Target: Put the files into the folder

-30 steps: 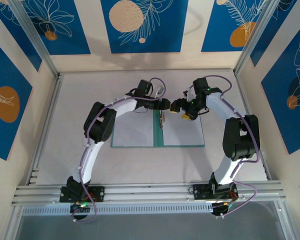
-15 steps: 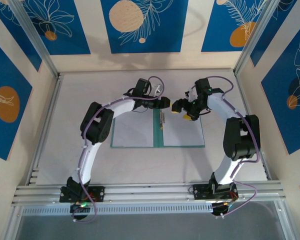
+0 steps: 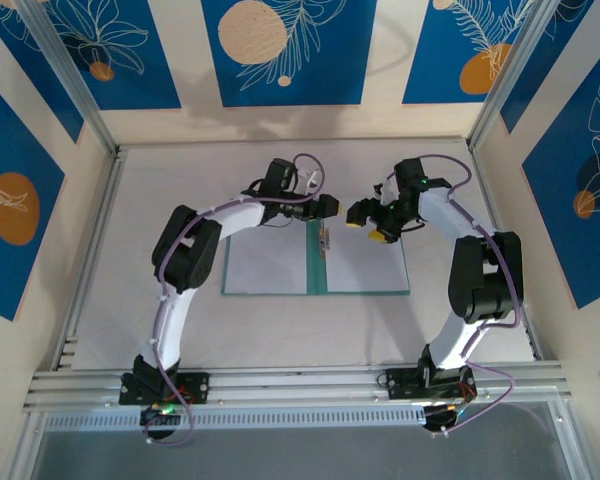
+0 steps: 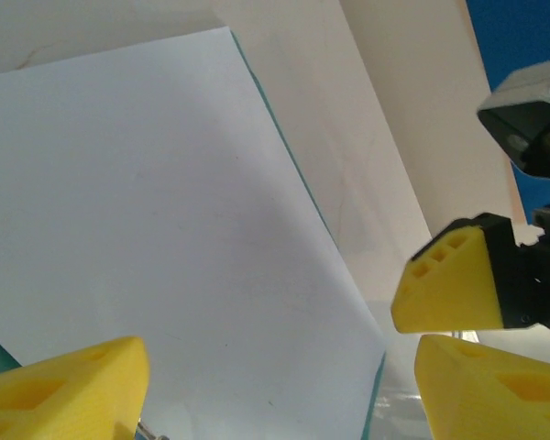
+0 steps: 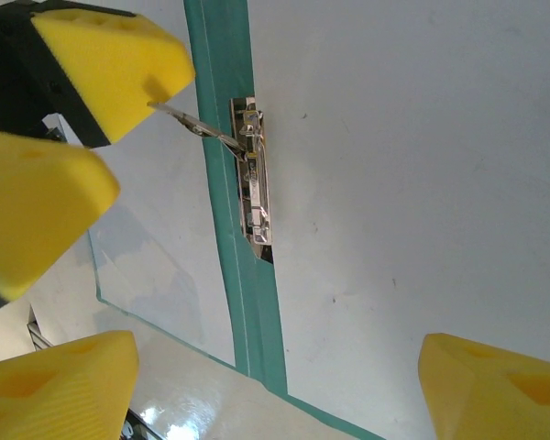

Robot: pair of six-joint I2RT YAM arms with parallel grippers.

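bright, even light; soft shadows

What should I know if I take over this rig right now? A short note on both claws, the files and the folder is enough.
Left claw: open, holding nothing, over the folder's far edge. One fingertip seems to touch the clip's raised lever.
Right claw: open, empty, facing the left claw.
Folder: lies open and flat, with the clip by the spine.
Files: none in view.
Done: folder opened.
Left: probably putting the files in, then closing the folder.
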